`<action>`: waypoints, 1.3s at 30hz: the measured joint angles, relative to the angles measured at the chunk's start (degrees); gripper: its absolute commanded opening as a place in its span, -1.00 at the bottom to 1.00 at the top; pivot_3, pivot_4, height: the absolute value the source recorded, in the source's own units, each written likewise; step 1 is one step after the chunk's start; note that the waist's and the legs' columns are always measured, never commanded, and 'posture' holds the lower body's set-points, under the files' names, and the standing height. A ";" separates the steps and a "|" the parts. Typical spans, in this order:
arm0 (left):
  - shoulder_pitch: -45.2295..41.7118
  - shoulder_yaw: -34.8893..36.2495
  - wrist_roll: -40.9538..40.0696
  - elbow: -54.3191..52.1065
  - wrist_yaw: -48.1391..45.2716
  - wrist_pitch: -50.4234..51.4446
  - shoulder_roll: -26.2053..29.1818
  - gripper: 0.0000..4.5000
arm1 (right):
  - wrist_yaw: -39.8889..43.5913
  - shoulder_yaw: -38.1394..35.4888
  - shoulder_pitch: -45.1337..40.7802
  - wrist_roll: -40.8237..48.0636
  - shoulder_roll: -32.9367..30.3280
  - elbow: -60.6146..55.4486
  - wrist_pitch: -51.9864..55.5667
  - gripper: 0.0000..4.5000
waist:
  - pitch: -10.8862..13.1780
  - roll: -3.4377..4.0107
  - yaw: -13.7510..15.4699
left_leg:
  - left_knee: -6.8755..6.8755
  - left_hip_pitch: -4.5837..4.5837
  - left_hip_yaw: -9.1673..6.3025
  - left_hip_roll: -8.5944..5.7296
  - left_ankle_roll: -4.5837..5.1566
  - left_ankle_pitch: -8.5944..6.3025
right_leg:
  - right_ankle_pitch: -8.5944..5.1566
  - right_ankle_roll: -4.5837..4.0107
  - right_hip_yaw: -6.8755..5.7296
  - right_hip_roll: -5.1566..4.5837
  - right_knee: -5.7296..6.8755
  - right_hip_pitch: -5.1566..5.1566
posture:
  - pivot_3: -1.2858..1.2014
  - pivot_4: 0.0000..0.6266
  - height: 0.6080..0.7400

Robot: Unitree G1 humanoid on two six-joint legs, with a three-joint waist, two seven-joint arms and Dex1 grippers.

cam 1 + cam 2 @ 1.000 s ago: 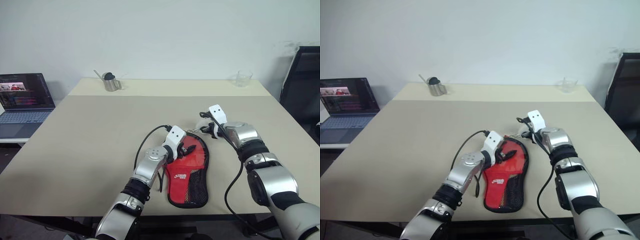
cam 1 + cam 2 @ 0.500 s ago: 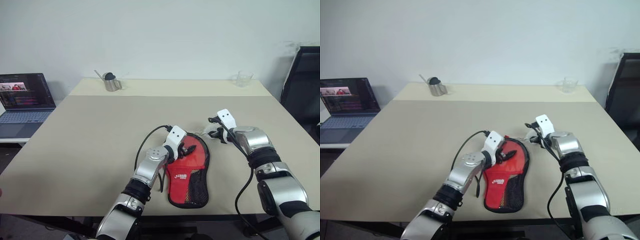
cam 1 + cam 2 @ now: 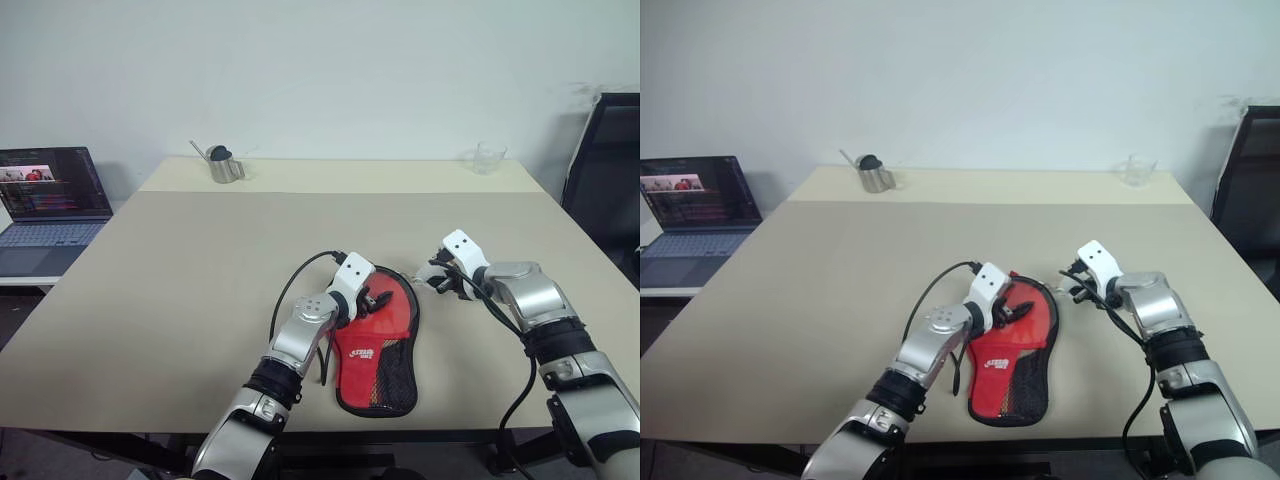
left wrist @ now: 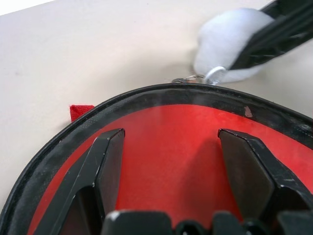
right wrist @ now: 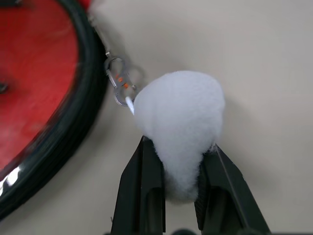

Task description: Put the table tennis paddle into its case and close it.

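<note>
the case [image 3: 378,345] lies flat on the table [image 3: 180,270] near its front edge, soft and light, likely to slide if tugged. left pincer [image 4: 168,161] spread, pressing its red face. right pincer [image 5: 178,169] pinching the white pompom [image 5: 181,122] (squashy, a fair handle for the zip). metal cup [image 3: 224,165], glass [image 3: 488,157] and laptop [image 3: 50,205] sit well apart, blocking nothing.

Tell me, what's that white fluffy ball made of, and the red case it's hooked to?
The white pompom looks like soft fluffy fibre, maybe faux fur: fuzzy edges, squashed between the right gripper. Its small clip looks like shiny metal. The case seems smooth red fabric or vinyl with black trim and mesh.
</note>
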 measured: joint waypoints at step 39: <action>-0.04 -0.40 0.61 0.17 -0.22 -0.02 -0.45 0.48 | 23.13 3.90 15.66 2.91 -14.03 -21.28 -12.81 -0.85 | -0.06 -0.03 0.05 | 0.00 0.05 -0.06 -0.04 -0.02 -0.02 | -0.02 0.00 -0.09 0.00 -0.13 0.07 | 0.03 -0.52 1.00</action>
